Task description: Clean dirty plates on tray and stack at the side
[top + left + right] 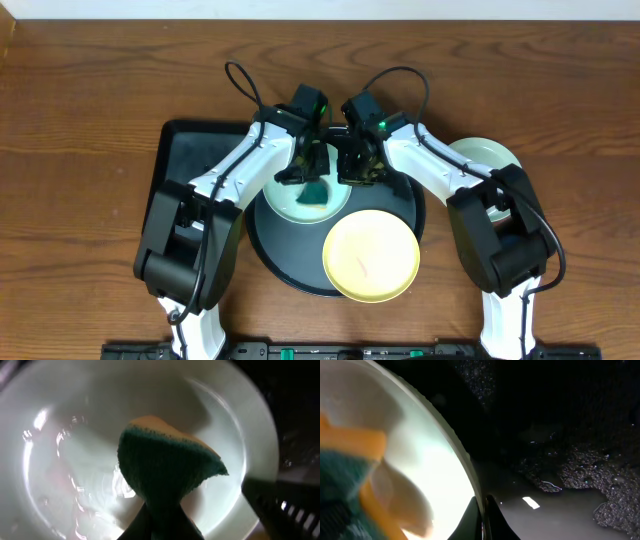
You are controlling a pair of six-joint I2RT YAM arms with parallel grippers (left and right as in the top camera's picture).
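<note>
**Thin rim grip on a wet tray**

The left pincer [300, 175] is clamped on one end of a green-and-yellow sponge [170, 470], which presses into the mint plate [285, 205] at the upper middle of the round tray [272, 255]. The right pincer [482, 521] is closed on that plate's right rim. The pinch looks narrow, and the tray floor beside it glistens with water. A hard sideways scrub could twist the rim free and send the plate skating into the yellow plate [370, 255]. That one lies over the tray's lower right rim and might be knocked onto the counter [80, 100]. The sponge may also fold or slip. A second mint plate [490, 155] sits off the tray, at the right.
</note>
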